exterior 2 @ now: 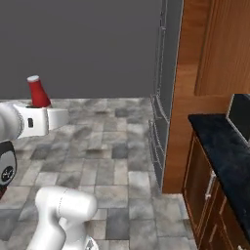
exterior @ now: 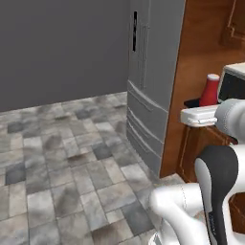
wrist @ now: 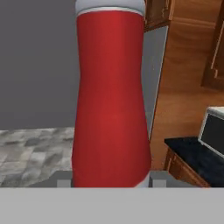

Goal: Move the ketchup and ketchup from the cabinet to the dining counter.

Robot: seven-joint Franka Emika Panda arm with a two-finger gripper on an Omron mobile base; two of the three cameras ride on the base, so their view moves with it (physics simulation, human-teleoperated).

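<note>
Grey tiled floor (exterior: 62, 158) below, jaws clamped on upright pale-capped ketchup bottle (wrist: 111, 100).

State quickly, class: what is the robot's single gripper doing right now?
Gripper: closed on the pale-capped ketchup bottle, held upright above the tiled floor, with the fridge nearby.

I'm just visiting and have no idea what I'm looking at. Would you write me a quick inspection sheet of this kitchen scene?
Surface: black marble counter, bare except for an appliance.
Job's things: red squeeze bottle with pale cap, upright, held in the gripper.
Clutter: a dark-fronted appliance on the counter's far end.
Gripper: shut on the bottle, raised above the floor.
Cables: nothing seen.
Surroundings: grey fridge, reddish-brown wooden panel, grey tiled floor, grey wall.
</note>
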